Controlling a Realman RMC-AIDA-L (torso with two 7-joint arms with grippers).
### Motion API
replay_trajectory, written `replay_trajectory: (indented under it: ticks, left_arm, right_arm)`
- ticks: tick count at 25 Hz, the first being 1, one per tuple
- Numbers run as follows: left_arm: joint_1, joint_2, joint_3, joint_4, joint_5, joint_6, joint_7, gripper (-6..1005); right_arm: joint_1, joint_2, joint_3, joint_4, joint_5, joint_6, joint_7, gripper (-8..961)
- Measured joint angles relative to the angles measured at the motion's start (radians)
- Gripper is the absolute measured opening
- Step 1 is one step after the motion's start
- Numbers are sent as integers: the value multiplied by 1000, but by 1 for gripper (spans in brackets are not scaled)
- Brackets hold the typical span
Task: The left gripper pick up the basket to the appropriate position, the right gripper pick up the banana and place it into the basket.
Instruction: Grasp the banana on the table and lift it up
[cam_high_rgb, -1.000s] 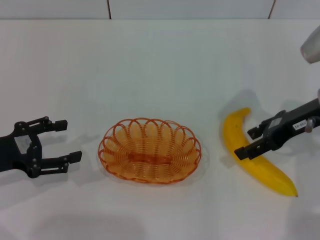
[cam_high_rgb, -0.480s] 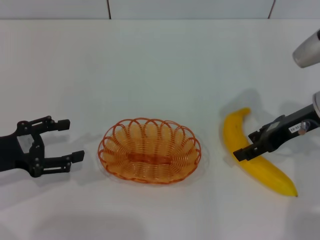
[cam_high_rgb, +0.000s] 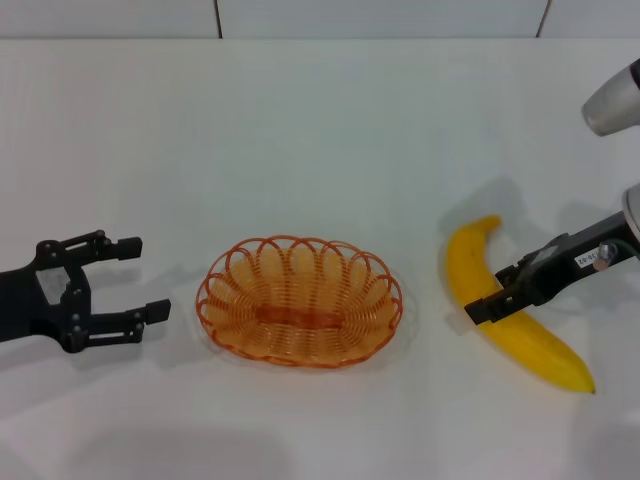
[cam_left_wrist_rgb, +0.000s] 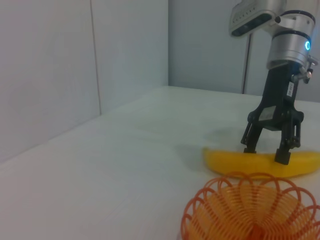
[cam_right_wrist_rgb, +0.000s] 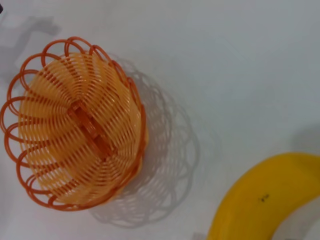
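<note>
Beside basket (cam_high_rgb: 299, 301) rim, left pincer (cam_high_rgb: 133, 279) spread (gap between); right pincer (cam_high_rgb: 497, 290) astride banana (cam_high_rgb: 505, 305), spread.

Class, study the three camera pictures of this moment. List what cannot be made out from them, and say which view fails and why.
- The banana: the right wrist view cuts off both ends, and the basket rim hides its lower edge in the left wrist view.
- The right gripper: the head view shows one finger across the banana, the other behind it; whether they touch it is unclear.
- The left gripper: absent from its own wrist view.
</note>
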Motion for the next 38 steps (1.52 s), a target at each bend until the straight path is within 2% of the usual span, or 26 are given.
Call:
replay_trajectory:
  ticks: [4,9,17,23,28,38]
  left_arm:
    - [0,0,1,0,-5,1,5,865]
    - [0,0,0,0,-5,3,6,865]
    - [4,0,-2,0,-5,4,7,865]
    - [5,0,-2,0,-5,4,7,865]
    - [8,1,-2,0,-5,4,7,865]
    - [28,9,-5,0,-14,16,7,865]
  right_arm:
    - [0,0,0,7,-5,3,1,890]
    - [5,0,-4,14,-9,9,4,825]
    - [6,0,-12,6,-2,9,4,576]
    - [7,-1,6,-1,-1,11,4,465]
    - [9,-4,23,-27,-4,12,4,464]
    - [-3,-1,120,-175,35,-44,-25,462]
